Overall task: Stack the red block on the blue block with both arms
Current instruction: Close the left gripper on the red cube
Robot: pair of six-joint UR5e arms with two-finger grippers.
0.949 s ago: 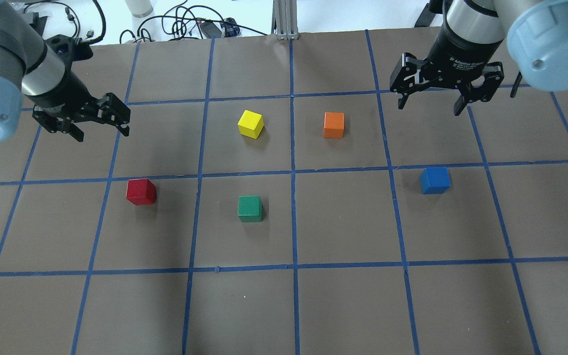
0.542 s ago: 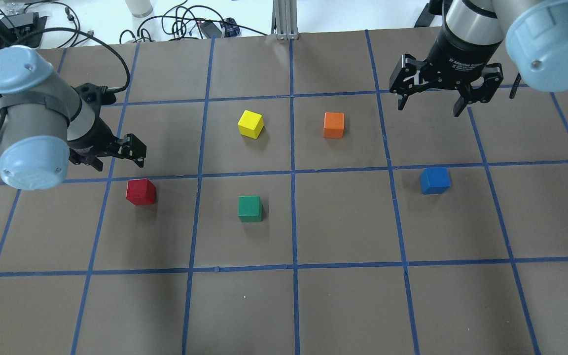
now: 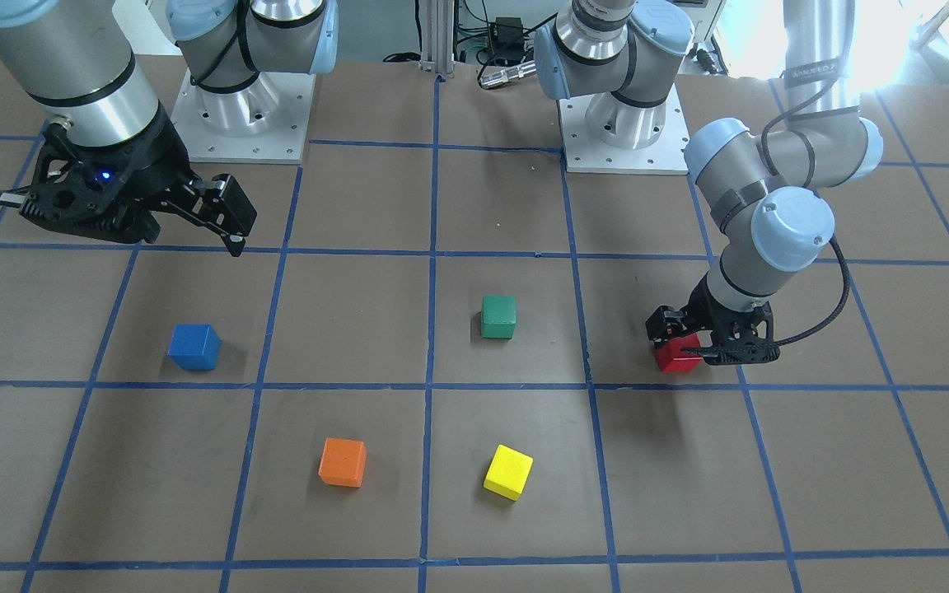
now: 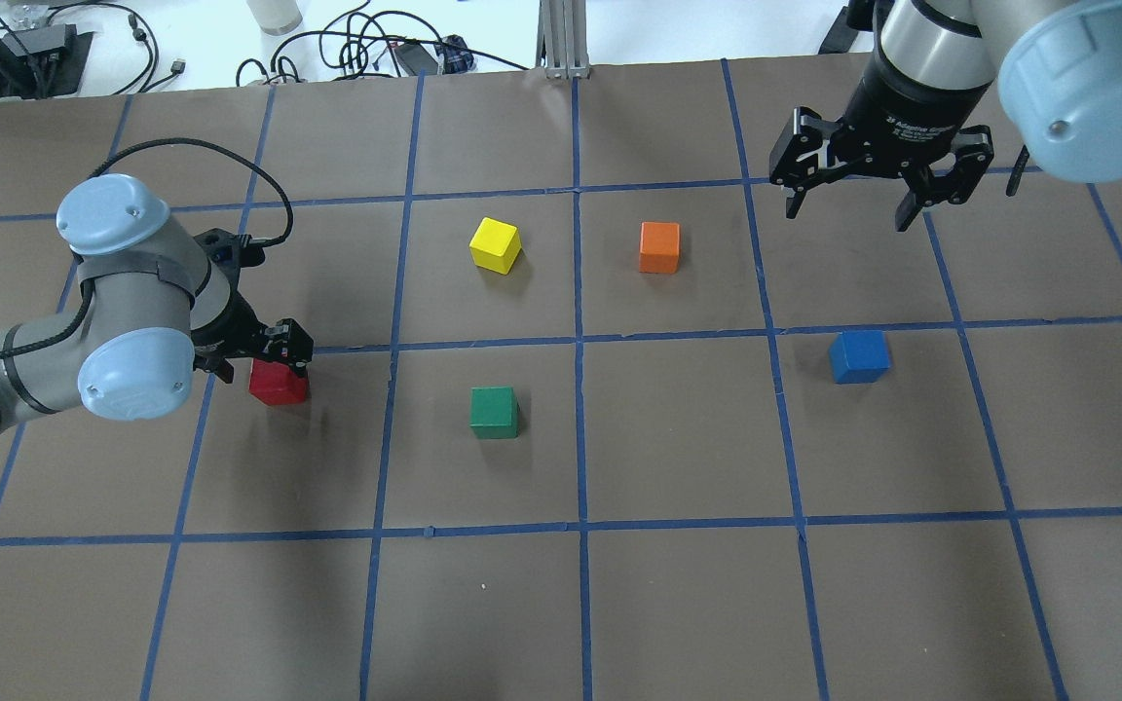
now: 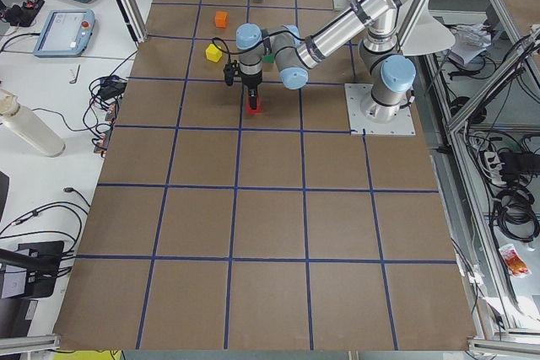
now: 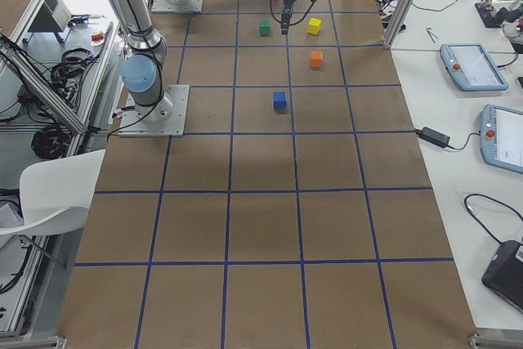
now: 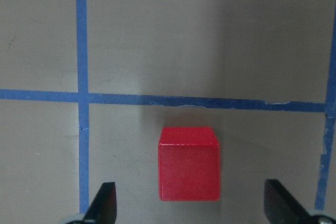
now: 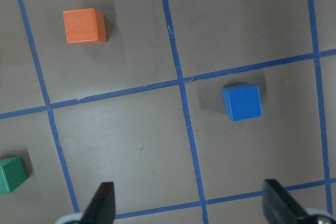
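While left gripper [image 4: 259,352] comes down spread above red block [image 4: 279,385] toward the left edge, fingers clear of it, blue block [image 4: 858,356] well apart toward the right edge, right gripper [image 4: 848,214] beyond, raised, fingers spread, empty.

Five blocks [image 4: 278,385] [image 4: 858,356] [image 4: 494,412] [image 4: 495,244] [image 4: 659,247], two arms [image 4: 137,282] [image 4: 931,54], two hands [image 4: 261,363] [image 4: 848,215]

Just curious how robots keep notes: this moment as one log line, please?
left gripper: open, descending above red block | right gripper: open, hovering | blue block: untouched
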